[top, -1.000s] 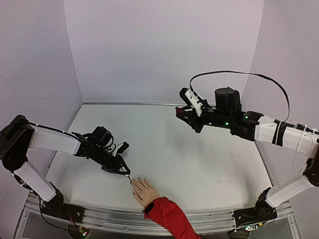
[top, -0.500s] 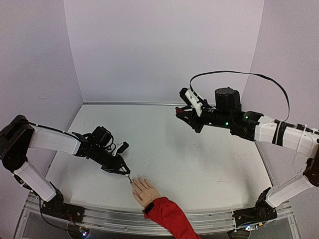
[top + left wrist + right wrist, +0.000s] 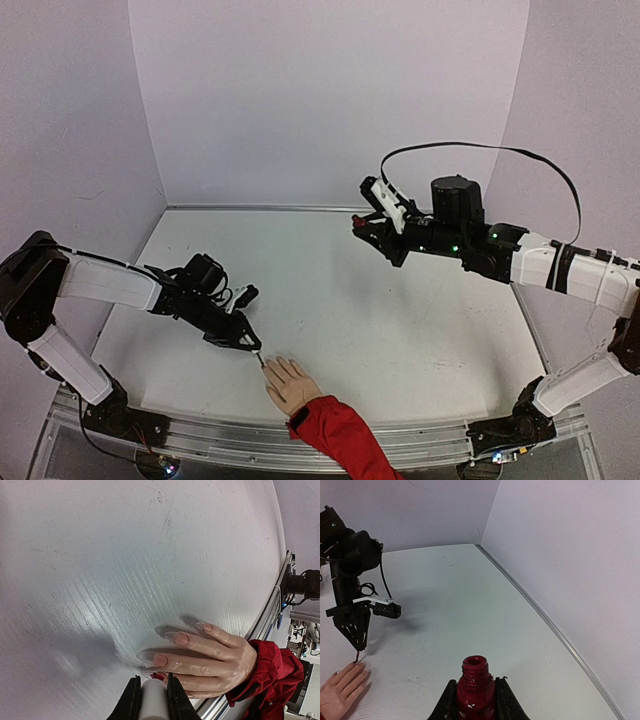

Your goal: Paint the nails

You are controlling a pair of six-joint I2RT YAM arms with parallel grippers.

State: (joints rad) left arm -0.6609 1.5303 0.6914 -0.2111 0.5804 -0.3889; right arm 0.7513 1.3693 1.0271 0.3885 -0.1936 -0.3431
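A small beige mannequin hand [image 3: 290, 382] with a red sleeve [image 3: 340, 435] lies at the table's near edge. In the left wrist view its nails [image 3: 160, 660] look pale pink; the nearest nail [image 3: 159, 676] shows dark red under the brush. My left gripper [image 3: 252, 346] is shut on the white cap [image 3: 152, 700] of the polish brush, whose tip touches a fingertip [image 3: 265, 365]. My right gripper [image 3: 362, 226] is shut on the open dark-red polish bottle [image 3: 476, 690], held above the table at the back right.
The metal rail [image 3: 230, 435] runs along the table's near edge, just beside the hand. White walls enclose the table on three sides. A black cable [image 3: 480, 150] loops above my right arm.
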